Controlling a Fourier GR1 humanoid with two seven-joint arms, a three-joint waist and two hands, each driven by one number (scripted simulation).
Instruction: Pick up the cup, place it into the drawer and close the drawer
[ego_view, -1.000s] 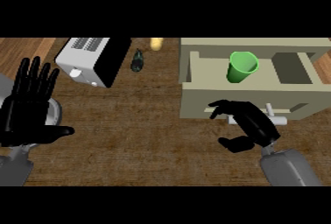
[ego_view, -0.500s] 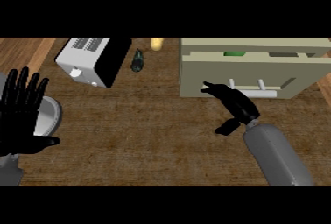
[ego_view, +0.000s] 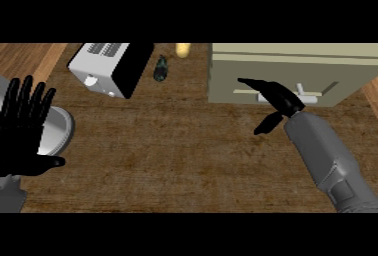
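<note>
- One view only, from the robot's head, facing steeply down onto the wooden counter (ego_view: 170, 150).
- It sits close above the counter; the drawer unit (ego_view: 288, 75) lies at the far right edge.

The toaster (ego_view: 111, 67) stands on the counter (ego_view: 170, 150) toward the far left. Just right of the toaster lies a small bottle (ego_view: 160, 68), and right of that, farther back, a small jar (ego_view: 182, 49) sits at the counter's far edge. Well right of the toaster stands the drawer unit (ego_view: 288, 70), its drawer pushed in, with the handle (ego_view: 303, 95) on the near face. The right hand (ego_view: 277, 97) lies against that near face, fingers straight, touching the handle. Nearer than the toaster, at the counter's left edge, rests a plate (ego_view: 55, 132). The left hand (ego_view: 26, 125) stands over the plate's left part, fingers up.
</note>
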